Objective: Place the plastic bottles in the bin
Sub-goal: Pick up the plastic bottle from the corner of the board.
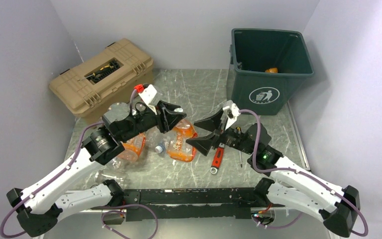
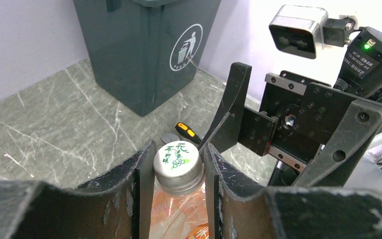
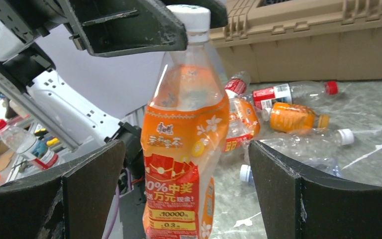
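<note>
The left gripper (image 2: pixel 178 160) is closed narrowly on the white cap (image 2: pixel 177 158) of an orange-labelled bottle (image 3: pixel 186 149), which hangs upright from that pinch; whether its base is off the table (image 1: pixel 199 92) cannot be told. Just beyond, the right gripper (image 3: pixel 186 164) stands spread wide, one finger either side of the same bottle with a clear gap on both sides, so it holds nothing.

Behind the held bottle lies a scatter of others: a red-labelled bottle (image 3: pixel 283 92), a small orange bottle (image 3: pixel 293 115) and a crushed clear bottle (image 3: pixel 303 144), with more under the left arm. The red-handled wrench (image 1: pixel 217 158) and the screwdriver (image 1: pixel 240 158) lie beside the right arm (neither belongs in the bin).

Farther back the green bin (image 1: pixel 258 92) stands at the right rear of the table, well apart from the held bottle; one orange bottle (image 1: pixel 271 70) shows inside. By these views the job looks early: at least one bottle binned, one in hand, several to go.
</note>
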{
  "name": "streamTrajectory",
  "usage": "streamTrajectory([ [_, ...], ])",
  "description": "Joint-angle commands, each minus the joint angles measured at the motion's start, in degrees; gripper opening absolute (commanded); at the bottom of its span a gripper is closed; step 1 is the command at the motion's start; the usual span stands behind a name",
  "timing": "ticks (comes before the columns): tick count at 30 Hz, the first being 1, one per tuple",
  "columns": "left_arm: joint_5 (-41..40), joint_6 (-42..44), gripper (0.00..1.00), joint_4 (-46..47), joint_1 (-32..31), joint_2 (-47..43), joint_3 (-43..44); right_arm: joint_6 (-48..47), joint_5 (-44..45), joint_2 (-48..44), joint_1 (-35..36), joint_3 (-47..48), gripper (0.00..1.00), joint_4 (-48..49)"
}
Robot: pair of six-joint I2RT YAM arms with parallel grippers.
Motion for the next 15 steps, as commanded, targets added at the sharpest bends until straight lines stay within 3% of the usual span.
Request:
streamTrajectory([
  [1, -0.2, -1.1, 0.00, 3.3, 0.2, -1.2, 1.0, -0.4, -1.4, 2.1, 2.2, 3.7, 1.00, 3.9],
  [10, 0.0, -3.4, 0.00, 5.0, 0.1, -2.8, 0.1, -2.4, 7.4, 5.5, 5.8, 4.0, 0.98, 0.5],
  [14, 0.9, -4.2, 0.00, 5.5, 0.2, -3.1, 0.1, -1.7, 8.6, 6.5, 5.9, 4.1, 0.88, 1.1],
  [15, 0.9, -4.5, 0.00, 5.6, 0.1, -3.2, 0.2, -1.6, 8.4, 6.7, 6.0, 4.2, 0.81, 1.1],
])
